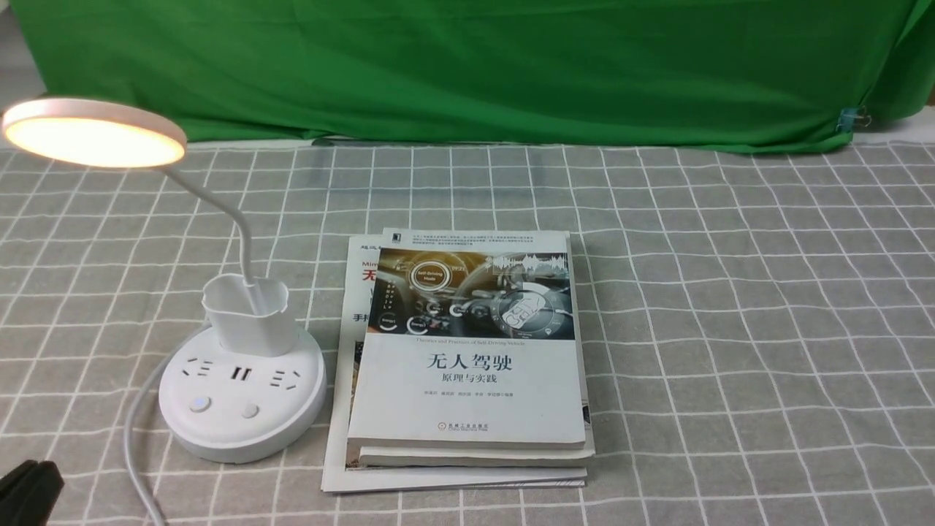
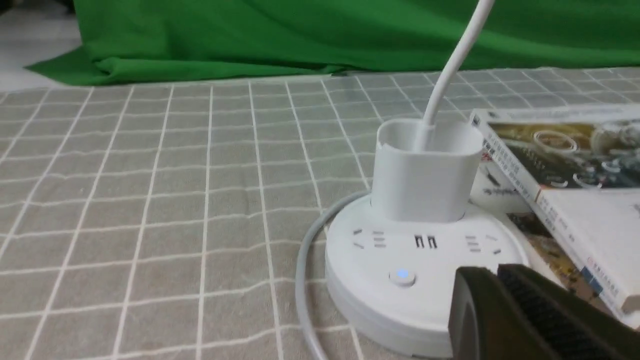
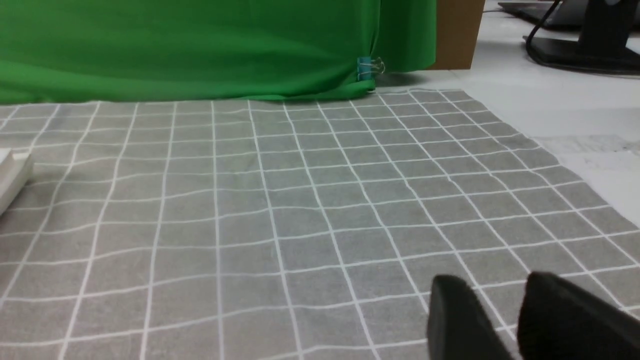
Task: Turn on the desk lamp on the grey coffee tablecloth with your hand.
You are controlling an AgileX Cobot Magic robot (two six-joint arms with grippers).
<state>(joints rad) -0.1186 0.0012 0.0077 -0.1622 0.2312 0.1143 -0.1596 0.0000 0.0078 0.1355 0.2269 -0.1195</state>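
The desk lamp [image 1: 241,394] glows at the frame's left. The left gripper [image 2: 505,300], pressed together, sits near its buttons. A bump could switch it off.

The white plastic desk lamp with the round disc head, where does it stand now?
In the front view, the white desk lamp stands left on the grey grid tablecloth, beside the stacked books.

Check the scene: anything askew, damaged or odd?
Nothing damaged or spilled. The books beside the desk lamp are stacked slightly fanned, edges not flush. The grey coffee tablecloth shows mild wrinkles. The lamp head is lit.
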